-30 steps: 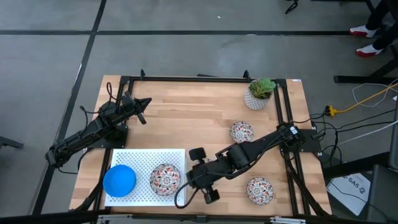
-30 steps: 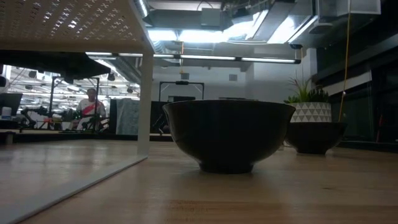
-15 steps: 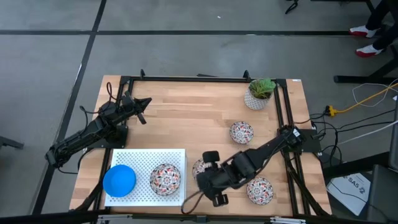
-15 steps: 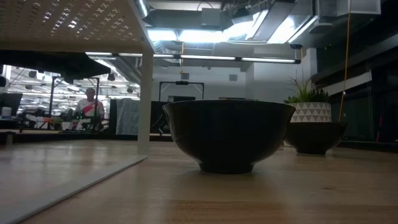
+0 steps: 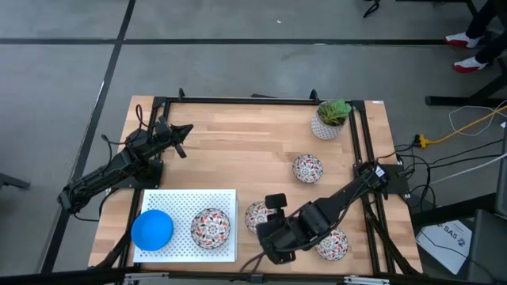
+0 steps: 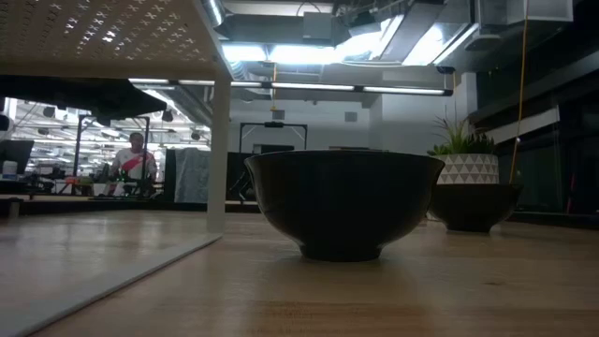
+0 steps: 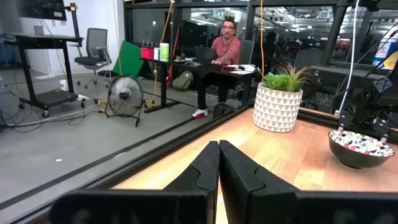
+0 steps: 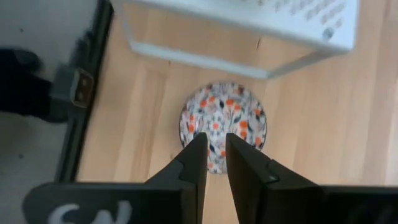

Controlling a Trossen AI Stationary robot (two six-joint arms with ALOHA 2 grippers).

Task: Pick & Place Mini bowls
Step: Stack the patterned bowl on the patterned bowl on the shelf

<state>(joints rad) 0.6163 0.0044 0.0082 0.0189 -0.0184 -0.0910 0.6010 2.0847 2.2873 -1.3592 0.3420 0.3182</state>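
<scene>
At six o'clock on wooden worktop, right gripper over white floral mini bowl, fingers nearly together, empty; overhead hides them. Left gripper at nine o'clock, pinched together.

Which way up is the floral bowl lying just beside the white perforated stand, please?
Right way up: the floral bowl shows its patterned inside and open hollow in the right wrist view, with the right hand directly above it.

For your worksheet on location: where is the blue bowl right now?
High view: the blue bowl sits on the white perforated tray, left part, beside a floral bowl.
</scene>
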